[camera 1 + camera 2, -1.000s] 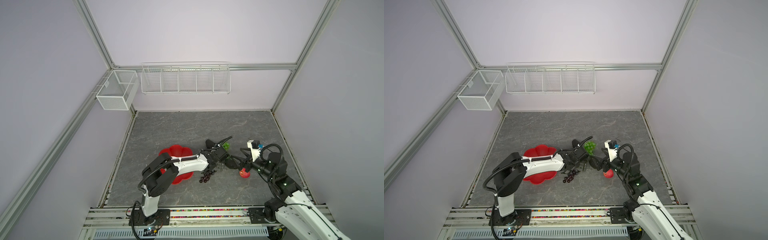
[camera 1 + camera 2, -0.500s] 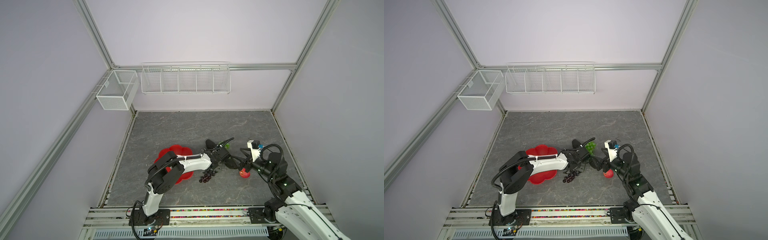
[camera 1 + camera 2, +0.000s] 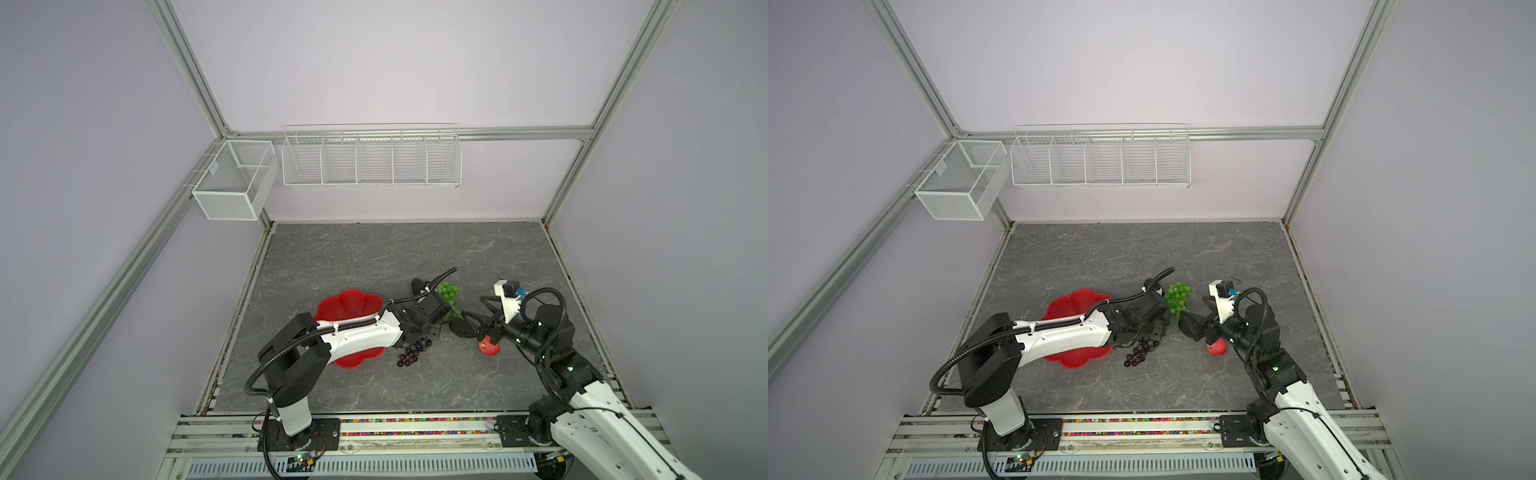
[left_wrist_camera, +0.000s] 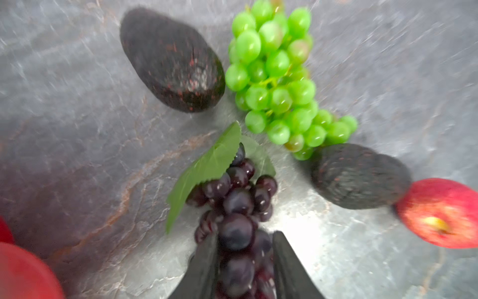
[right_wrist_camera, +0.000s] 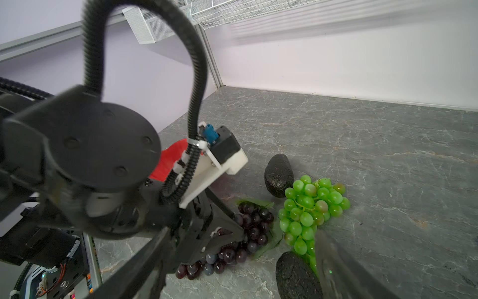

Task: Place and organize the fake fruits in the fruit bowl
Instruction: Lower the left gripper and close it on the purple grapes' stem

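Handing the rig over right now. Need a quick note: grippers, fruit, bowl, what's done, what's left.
Left gripper: closed on the purple grape bunch, which lies on the table beside the red fruit bowl.
Right gripper: open, with the near avocado below it, not gripped.
Also on the table: green grape bunch, second avocado, red apple.
Done: no fruit in the bowl.
Left: all five fruits.

No text, label or number can be read anywhere.
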Robot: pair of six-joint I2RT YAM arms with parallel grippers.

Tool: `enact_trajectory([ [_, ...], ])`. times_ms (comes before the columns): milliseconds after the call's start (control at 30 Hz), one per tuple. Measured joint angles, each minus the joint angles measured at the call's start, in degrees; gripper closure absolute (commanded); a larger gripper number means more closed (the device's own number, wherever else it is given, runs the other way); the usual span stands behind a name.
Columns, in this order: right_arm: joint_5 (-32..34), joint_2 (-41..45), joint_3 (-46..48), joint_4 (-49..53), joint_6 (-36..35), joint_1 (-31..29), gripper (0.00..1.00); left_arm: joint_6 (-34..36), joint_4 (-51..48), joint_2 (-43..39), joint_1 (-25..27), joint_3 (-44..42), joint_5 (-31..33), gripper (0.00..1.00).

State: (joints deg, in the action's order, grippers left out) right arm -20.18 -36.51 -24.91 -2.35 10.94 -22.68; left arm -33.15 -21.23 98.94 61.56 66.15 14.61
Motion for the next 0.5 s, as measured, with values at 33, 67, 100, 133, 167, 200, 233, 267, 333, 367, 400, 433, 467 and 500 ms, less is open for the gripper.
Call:
enact_trajectory([
  [33, -0.02, 0.0, 0.0, -0.02, 0.0, 0.0, 0.12, 0.02, 0.42, -0.81, 0.0, -0.31, 0.2, 0.65],
  [67, -0.02, -0.02, 0.0, -0.02, 0.0, 0.0, 0.12, 0.02, 0.87, -1.38, 0.0, -0.5, 0.44, 0.63],
  [100, 0.0, -0.04, 0.0, -0.02, 0.0, 0.0, 0.12, 0.15, 1.11, -1.64, 0.0, -0.52, 0.48, 0.61],
  [133, 0.0, -0.04, 0.0, 0.0, 0.0, 0.0, 0.12, 0.39, 1.38, -1.66, 0.0, -0.52, 0.52, 0.58],
  [167, 0.0, -0.04, 0.0, 0.0, 0.0, 0.0, 0.12, 0.63, 1.53, -1.49, 0.0, -0.48, 0.39, 0.55],
  [200, 0.0, -0.02, 0.0, -0.02, 0.0, 0.0, 0.12, 0.81, 1.42, -1.2, 0.0, -0.44, 0.26, 0.53],
  [233, 0.02, -0.02, 0.0, 0.0, 0.0, -0.02, 0.12, 0.94, 1.2, -0.68, 0.0, -0.37, 0.02, 0.49],
  [267, 0.13, -0.02, 0.0, 0.0, 0.0, -0.04, 0.12, 0.92, 0.79, 0.02, 0.0, -0.2, -0.22, 0.47],
  [333, 0.37, -0.02, 0.0, 0.0, 0.0, -0.04, 0.12, 0.76, -0.5, 2.12, 0.0, 0.7, -0.63, 0.44],
  [367, 0.42, -0.04, 0.0, -0.02, 0.0, -0.04, 0.12, 0.72, -1.07, 3.5, 0.0, 1.25, -0.72, 0.42],
  [400, 0.44, -0.04, 0.0, 0.0, 0.0, -0.07, 0.12, 0.57, -1.53, 4.7, 0.02, 1.66, -0.74, 0.41],
  [433, 0.46, -0.04, 0.0, 0.0, 0.0, -0.09, 0.12, 0.52, -1.99, 5.88, 0.02, 1.95, -0.74, 0.41],
  [467, 0.44, -0.04, 0.0, 0.0, 0.0, -0.11, 0.12, 0.48, -2.25, 6.86, 0.0, 2.1, -0.79, 0.41],
  [500, 0.46, -0.04, 0.0, -0.02, 0.0, -0.11, 0.12, 0.46, -2.36, 7.61, 0.02, 2.16, -0.79, 0.41],
])
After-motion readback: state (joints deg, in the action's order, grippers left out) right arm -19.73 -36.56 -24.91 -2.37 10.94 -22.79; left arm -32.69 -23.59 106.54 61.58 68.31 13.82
